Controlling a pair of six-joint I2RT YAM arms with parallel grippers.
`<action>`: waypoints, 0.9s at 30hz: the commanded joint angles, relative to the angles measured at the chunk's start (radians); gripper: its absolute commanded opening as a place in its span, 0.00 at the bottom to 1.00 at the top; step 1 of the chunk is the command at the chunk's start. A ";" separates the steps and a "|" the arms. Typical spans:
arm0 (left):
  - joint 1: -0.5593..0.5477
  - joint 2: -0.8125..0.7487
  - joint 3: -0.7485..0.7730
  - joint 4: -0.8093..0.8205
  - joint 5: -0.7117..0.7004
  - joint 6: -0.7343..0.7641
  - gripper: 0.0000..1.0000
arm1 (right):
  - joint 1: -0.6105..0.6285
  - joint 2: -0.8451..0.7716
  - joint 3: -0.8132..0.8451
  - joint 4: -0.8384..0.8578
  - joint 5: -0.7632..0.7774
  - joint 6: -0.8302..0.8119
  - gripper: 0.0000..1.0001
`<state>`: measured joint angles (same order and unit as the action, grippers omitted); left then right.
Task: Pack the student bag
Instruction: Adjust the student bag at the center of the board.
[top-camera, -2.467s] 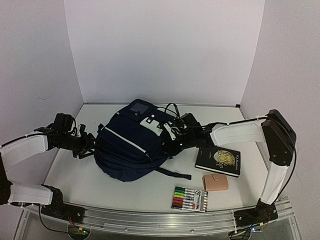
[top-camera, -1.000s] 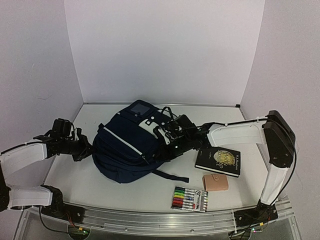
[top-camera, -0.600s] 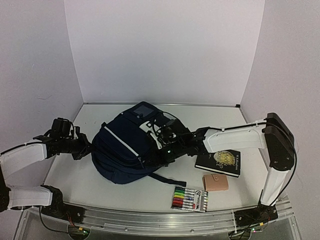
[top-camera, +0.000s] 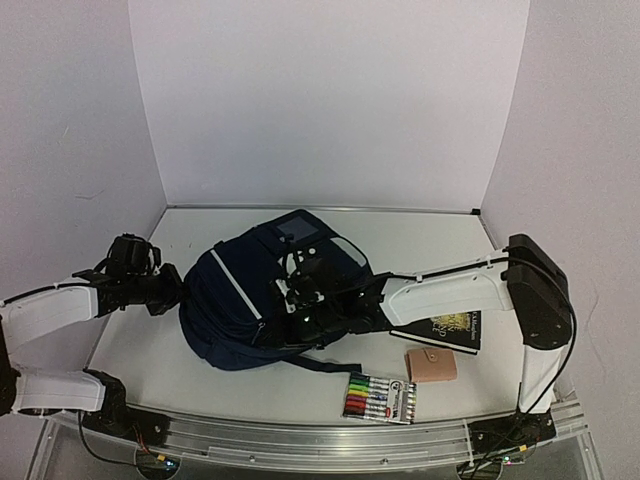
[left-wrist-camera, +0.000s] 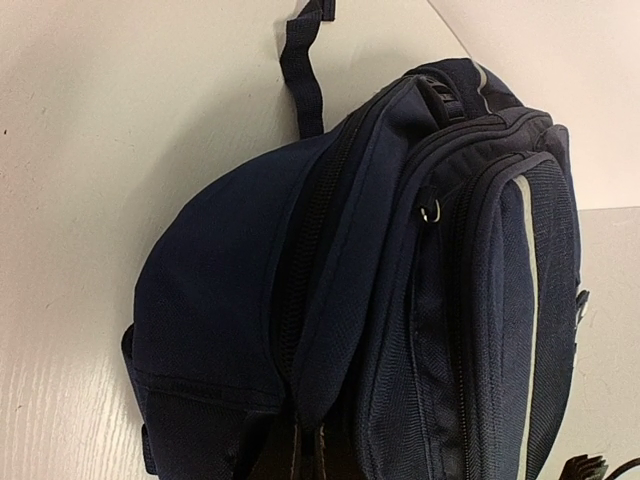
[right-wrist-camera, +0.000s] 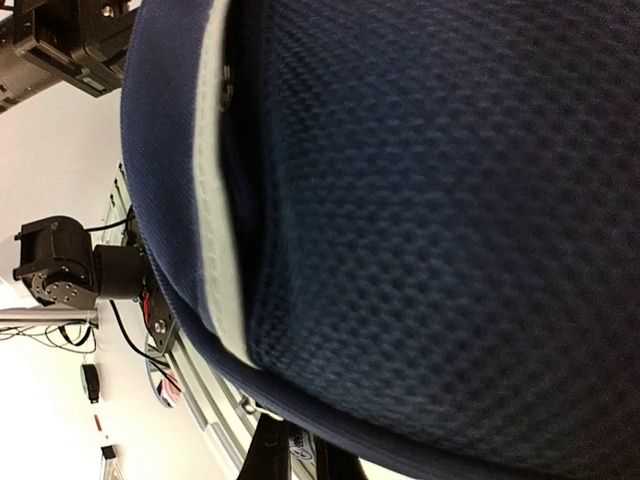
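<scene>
Top view: the bag (top-camera: 235, 320) lies on the table (top-camera: 430, 240) between both arms, its long way running near-left to far-right. The left gripper (top-camera: 172, 290) is closed, pinching the bag's left end. The right gripper (top-camera: 300, 303) is closed against its right side; what it holds is hidden.

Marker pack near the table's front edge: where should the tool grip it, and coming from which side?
Likely from straight above the marker pack, closing across its shorter span, near edge to far edge, at mid-length. It lies flat on the table and is wider left to right. The tan wallet and the student bag lie apart from it, leaving finger room.
</scene>
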<state>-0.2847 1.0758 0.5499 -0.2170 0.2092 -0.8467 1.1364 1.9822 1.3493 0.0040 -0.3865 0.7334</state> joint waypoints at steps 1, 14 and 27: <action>-0.038 0.015 0.080 0.097 0.029 0.003 0.00 | 0.033 -0.008 0.080 0.167 0.073 0.044 0.00; 0.003 0.183 0.274 0.097 -0.010 0.205 0.07 | 0.049 -0.084 0.023 0.168 0.152 0.023 0.16; -0.025 0.001 0.342 -0.335 -0.077 0.258 0.73 | 0.010 -0.233 -0.040 -0.050 0.420 -0.201 0.54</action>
<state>-0.2789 1.1678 0.8546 -0.3732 0.1331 -0.5658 1.1772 1.7810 1.3273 0.0372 -0.0759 0.6193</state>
